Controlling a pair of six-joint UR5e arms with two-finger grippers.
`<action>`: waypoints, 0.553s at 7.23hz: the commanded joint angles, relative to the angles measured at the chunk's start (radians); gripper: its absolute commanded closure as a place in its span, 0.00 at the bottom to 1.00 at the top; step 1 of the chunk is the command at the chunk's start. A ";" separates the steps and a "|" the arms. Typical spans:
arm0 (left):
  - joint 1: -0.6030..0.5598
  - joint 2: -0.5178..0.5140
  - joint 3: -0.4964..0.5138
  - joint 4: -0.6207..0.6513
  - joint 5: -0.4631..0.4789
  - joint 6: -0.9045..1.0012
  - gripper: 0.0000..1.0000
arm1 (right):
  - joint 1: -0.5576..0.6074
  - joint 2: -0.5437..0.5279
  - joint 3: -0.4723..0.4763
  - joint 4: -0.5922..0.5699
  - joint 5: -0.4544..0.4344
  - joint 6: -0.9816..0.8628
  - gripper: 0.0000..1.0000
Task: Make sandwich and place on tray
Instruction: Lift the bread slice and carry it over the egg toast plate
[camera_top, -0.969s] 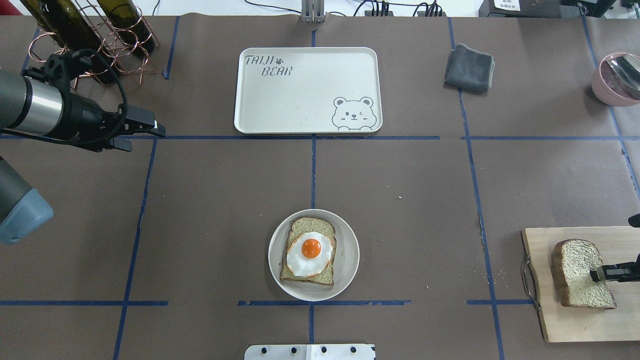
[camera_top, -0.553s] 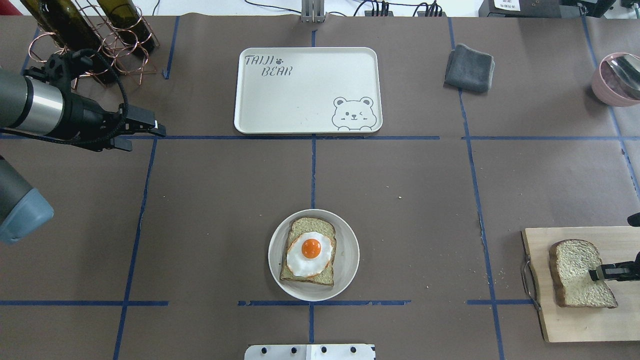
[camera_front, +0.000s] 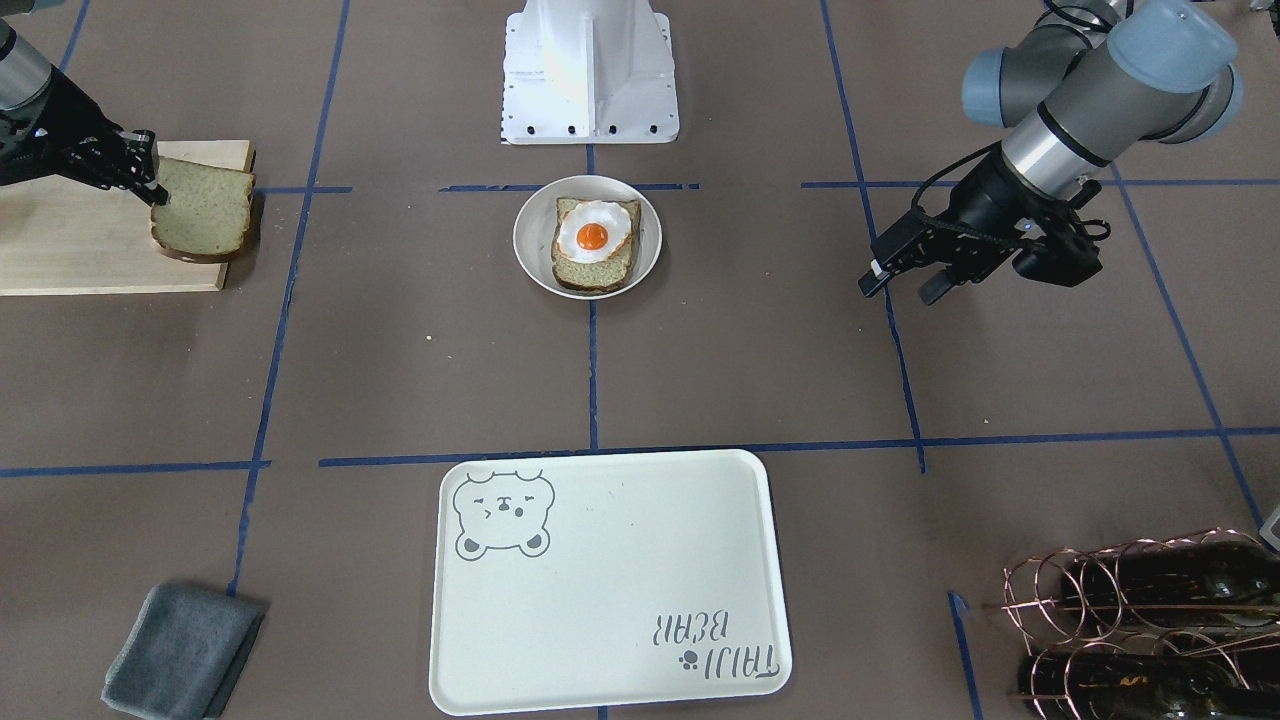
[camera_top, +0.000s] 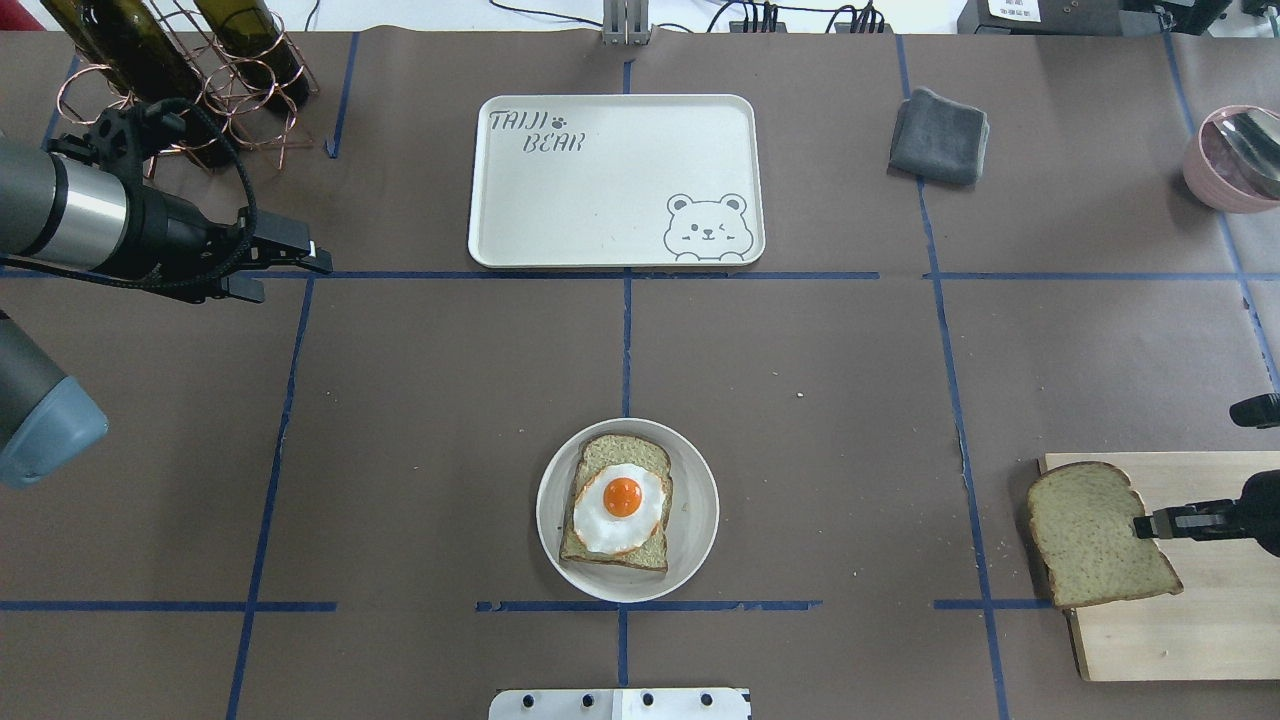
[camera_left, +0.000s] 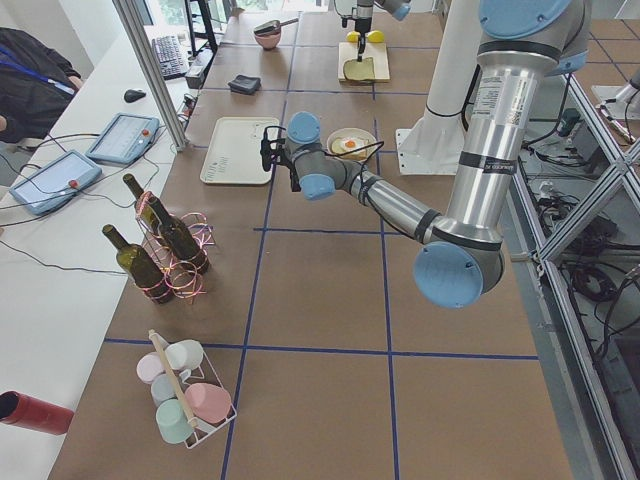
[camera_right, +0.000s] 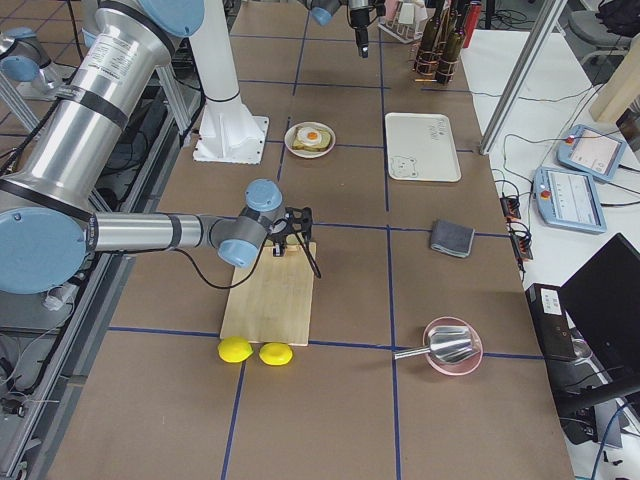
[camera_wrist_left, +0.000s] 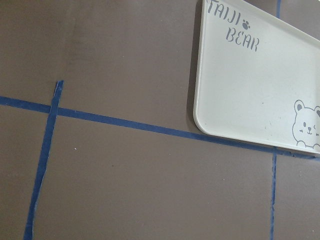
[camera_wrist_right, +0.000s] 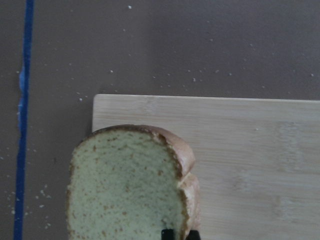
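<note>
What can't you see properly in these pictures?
- Right gripper: right wrist view's bottom edge cuts off all but its fingertips.
- Pink bowl: cut by the overhead view's right edge.
- Wine bottles: cut by the front-facing view's bottom-right corner.
- Lower bread: middle hidden under the egg.

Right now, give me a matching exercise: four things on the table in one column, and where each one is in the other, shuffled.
1. egg
2. loose slice
3. tray
4. cloth

A. pinched in the right fingers, over the board's edge
B. far side, right of the tray in the overhead view
C. far middle, bear drawing in one corner
D. on the bread in the dish

Pairs: 1-D, 2-A, 3-C, 4-B
</note>
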 joint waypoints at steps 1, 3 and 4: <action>0.000 0.000 0.004 0.000 0.000 0.000 0.00 | 0.047 0.107 0.030 0.000 0.097 0.079 1.00; 0.000 0.002 0.004 0.000 0.000 0.000 0.00 | 0.048 0.294 0.024 -0.011 0.110 0.201 1.00; 0.000 0.002 0.006 0.000 0.000 0.000 0.00 | 0.046 0.418 0.001 -0.018 0.109 0.307 1.00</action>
